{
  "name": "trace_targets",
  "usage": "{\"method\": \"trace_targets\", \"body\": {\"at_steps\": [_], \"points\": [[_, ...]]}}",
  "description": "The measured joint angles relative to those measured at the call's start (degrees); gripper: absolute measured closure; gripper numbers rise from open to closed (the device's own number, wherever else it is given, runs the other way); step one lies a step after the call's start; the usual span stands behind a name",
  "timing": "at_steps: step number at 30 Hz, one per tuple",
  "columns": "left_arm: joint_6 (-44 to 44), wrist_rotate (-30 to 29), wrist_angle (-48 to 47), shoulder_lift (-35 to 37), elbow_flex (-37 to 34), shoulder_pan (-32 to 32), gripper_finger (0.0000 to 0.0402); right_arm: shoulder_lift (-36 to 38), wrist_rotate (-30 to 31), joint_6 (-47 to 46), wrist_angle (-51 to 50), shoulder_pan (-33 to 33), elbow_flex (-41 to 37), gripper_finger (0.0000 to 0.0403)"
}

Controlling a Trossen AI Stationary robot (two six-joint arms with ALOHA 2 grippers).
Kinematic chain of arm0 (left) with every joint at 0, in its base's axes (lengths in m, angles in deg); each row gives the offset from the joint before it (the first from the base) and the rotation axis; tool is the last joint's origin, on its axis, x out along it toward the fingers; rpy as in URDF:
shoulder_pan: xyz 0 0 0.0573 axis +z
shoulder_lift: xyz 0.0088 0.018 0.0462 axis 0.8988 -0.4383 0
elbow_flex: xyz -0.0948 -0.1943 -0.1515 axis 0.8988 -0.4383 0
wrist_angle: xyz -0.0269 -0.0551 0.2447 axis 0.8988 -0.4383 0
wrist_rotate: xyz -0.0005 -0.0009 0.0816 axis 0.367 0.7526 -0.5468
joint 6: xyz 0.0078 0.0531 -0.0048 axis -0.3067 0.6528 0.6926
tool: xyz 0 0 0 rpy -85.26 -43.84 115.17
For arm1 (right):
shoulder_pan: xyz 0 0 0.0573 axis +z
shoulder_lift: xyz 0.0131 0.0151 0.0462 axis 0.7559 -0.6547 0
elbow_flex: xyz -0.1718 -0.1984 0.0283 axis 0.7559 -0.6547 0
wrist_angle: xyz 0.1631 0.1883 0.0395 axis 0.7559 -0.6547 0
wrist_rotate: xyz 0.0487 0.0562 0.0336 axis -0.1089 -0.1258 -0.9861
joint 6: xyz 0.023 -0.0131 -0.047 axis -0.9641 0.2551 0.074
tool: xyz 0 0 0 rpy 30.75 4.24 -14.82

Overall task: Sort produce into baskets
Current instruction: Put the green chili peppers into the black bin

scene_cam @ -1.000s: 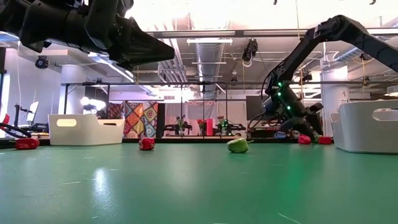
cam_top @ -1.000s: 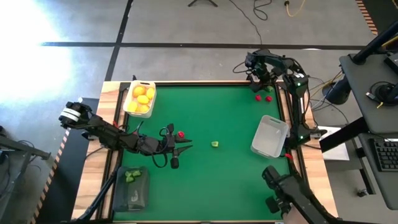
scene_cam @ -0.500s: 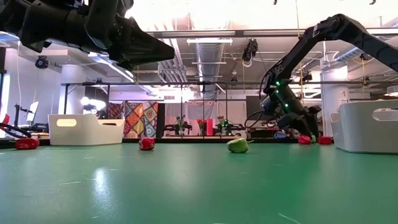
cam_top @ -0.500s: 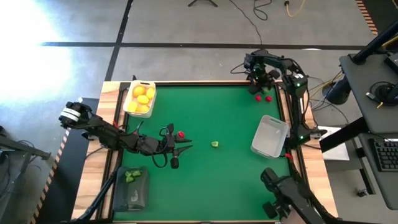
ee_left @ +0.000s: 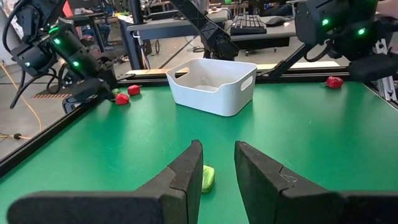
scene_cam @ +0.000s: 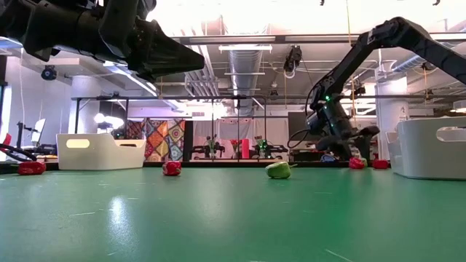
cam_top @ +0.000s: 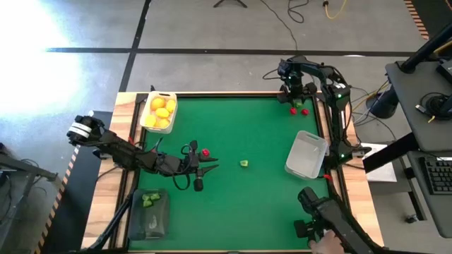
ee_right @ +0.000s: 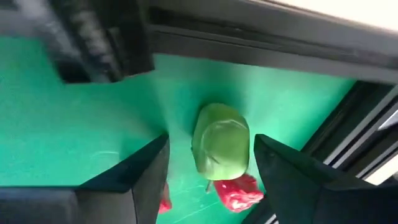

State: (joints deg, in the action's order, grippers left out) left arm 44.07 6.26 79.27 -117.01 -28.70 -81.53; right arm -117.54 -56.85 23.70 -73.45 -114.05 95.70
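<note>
My right gripper [cam_top: 296, 95] is open at the table's far right corner, pointing down. Its fingers stand on either side of a small green piece [ee_right: 221, 143] that lies on the mat. Two red pieces [cam_top: 293, 110] [cam_top: 305, 111] lie just beside it. My left gripper [cam_top: 210, 166] is open and empty above the mat at centre left, pointing toward the right edge. A green piece [cam_top: 244, 163] lies ahead of it, and it also shows in the left wrist view [ee_left: 207, 177]. A red piece [cam_top: 205, 152] lies beside the fingers.
A white basket [cam_top: 150, 95] with yellow fruits stands at the far left. A dark basket [cam_top: 134, 224] with green pieces stands at the near left. A pale basket [cam_top: 306, 155] stands at the right. Another dark arm [cam_top: 332, 222] and a hand [cam_top: 321, 245] show at the near right.
My right gripper has shifted a little at the far right corner, over the green and red pieces there. A hand has come into view at the near right edge.
</note>
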Motion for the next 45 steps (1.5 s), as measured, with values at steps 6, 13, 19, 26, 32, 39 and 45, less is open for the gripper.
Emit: {"method": "trace_targets", "body": {"at_steps": [6, 13, 19, 26, 32, 39, 45], "points": [[0.0, 0.02, 0.0, 0.0, 0.0, 0.01, 0.0324, -0.02, -1.99, -3.72, 0.17, -0.2, -0.02, 0.0186], [-0.01, 0.02, 0.0, 0.0, 0.0, -0.01, 0.0324, -0.02, -2.52, -4.36, 0.6, 0.22, -0.52, 0.0259], [-0.01, 0.02, 0.0, 0.0, 0.0, 0.0, 0.0324, 0.95, -1.8, -1.16, 0.81, 2.04, -0.62, 0.0316], [-0.01, 0.02, -0.02, 0.0, 0.0, 0.01, 0.0324, 8.71, 0.49, 2.01, 0.85, 10.08, -0.63, 0.0308], [-0.01, 0.02, -0.02, 0.0, 0.0, 0.01, 0.0324, 15.94, 0.85, 2.16, 4.21, 26.62, -2.59, 0.0316], [-0.01, 0.02, 0.0, 0.0, 0.0, 0.0, 0.0324, 16.61, 0.3, 1.96, 11.38, 48.34, -3.84, 0.031], [-0.01, 0.02, 0.0, 0.0, 0.0, 0.01, 0.0324, 14.48, 0.55, 2.83, 19.45, 58.91, -3.98, 0.0312]]}}
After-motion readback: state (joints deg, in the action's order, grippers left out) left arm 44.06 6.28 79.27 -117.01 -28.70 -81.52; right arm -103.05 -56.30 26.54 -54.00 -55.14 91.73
